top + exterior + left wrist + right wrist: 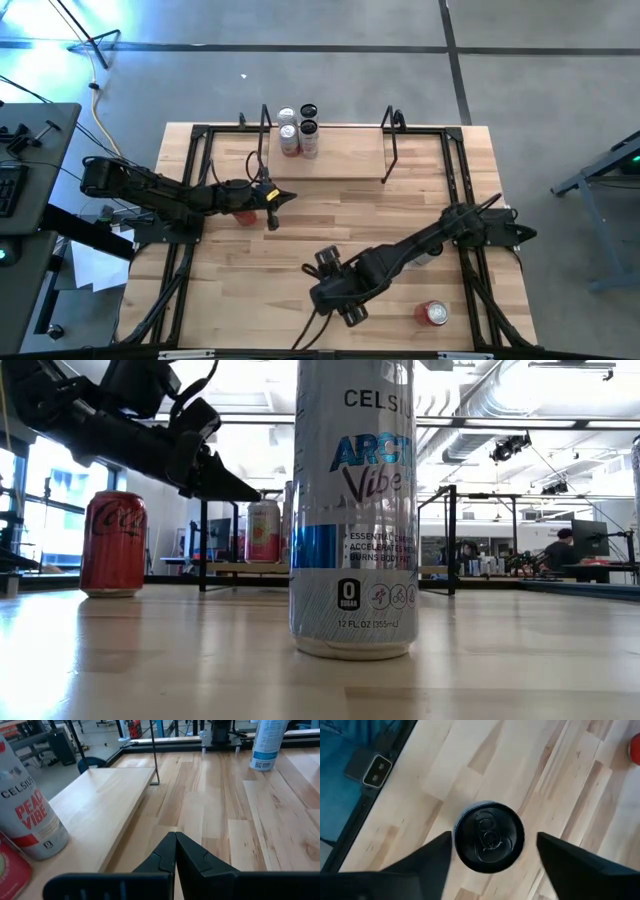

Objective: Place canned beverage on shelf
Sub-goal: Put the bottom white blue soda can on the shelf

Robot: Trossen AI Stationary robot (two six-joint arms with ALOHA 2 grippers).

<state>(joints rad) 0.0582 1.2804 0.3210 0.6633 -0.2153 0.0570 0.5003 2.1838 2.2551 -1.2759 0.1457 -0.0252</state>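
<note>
A tall silver-and-blue beverage can (352, 510) stands upright on the tabletop near its front edge. The right wrist view shows its black top (489, 836) from above. My right gripper (493, 840) hangs open above it, pointing steeply down, one finger to each side and not touching; in the high view my right gripper (335, 288) hides the can. The shelf (330, 155) lies at the table's far middle, with several cans (297, 130) on its left end. My left gripper (275, 197) is shut, in the air beside the shelf's near left corner.
A red cola can (112, 545) stands on the table under my left arm. Another red can (432, 313) sits near the front right. A white-and-blue can (267, 742) stands by the right rail. Black rod uprights (390, 145) flank the shelf, and bare plank (100, 805) lies between them.
</note>
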